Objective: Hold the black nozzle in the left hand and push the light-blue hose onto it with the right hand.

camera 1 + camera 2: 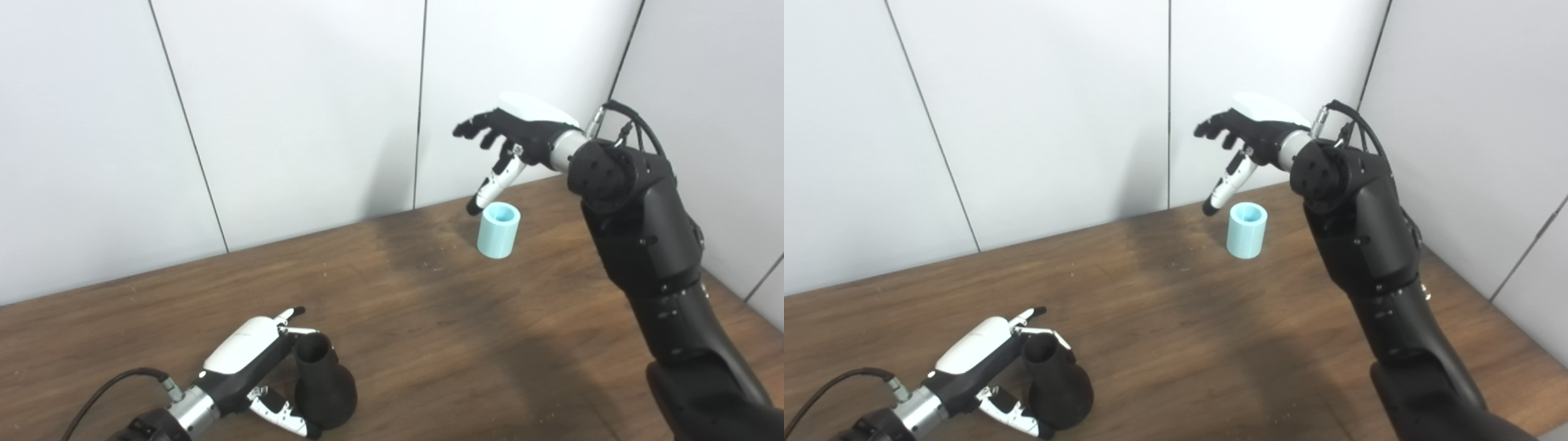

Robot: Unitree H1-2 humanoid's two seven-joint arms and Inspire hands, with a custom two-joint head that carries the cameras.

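Standing upright near the front left of the wooden surface, the black nozzle has its narrow open mouth pointing up. The left robot hand is wrapped around it, fingers curled against the neck and thumb pressed low on the bulbous body. Well apart, toward the back right near the white wall panels, the light-blue hose stands on end, a short open tube. The right robot hand hovers just above it, fingers spread and holding nothing, thumb pointing down beside the rim.
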